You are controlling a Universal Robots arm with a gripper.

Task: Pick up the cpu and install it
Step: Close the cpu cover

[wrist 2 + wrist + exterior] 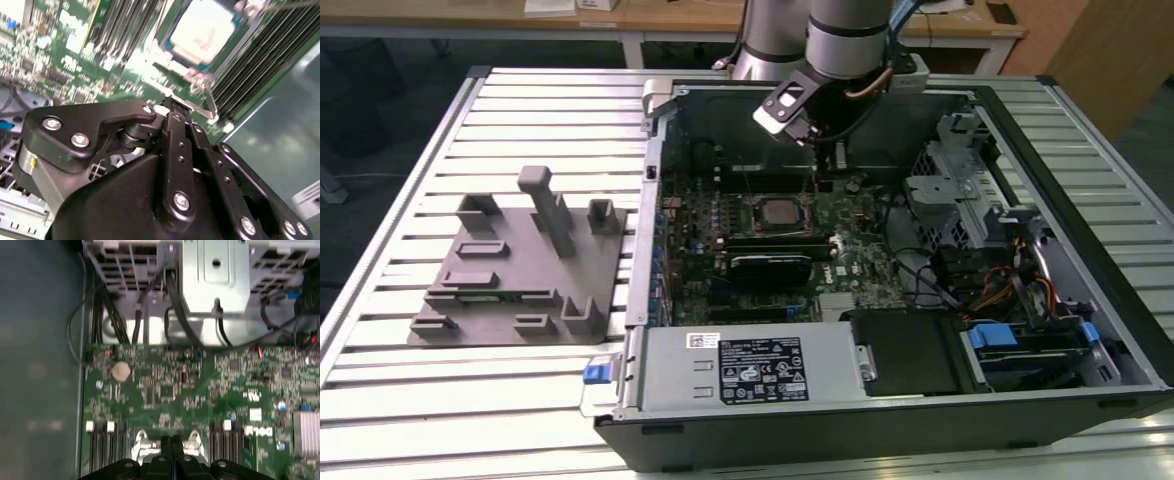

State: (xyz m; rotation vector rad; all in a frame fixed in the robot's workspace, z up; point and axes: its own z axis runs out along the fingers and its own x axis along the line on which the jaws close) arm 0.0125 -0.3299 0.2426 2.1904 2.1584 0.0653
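- In the exterior view, the small silvery square cpu [781, 212] sits in its dark metal-framed socket [757, 213] on the green motherboard [861, 250], mid-case. The black fingers [826, 166] hang just beyond it, toward the far wall.
- In the second wrist view, the fingers [176, 113] are pressed together and empty. A tilted descent could scrape the socket.
- In the first wrist view, black cables [175, 315] and the grey case wall [40, 365] crowd sideways moves. Upward looks open.

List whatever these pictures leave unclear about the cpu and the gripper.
- Whether the cpu is latched down: second wrist view, blurred, one corner cut by the picture's edge.
- The cpu's orientation: exterior view, too small.
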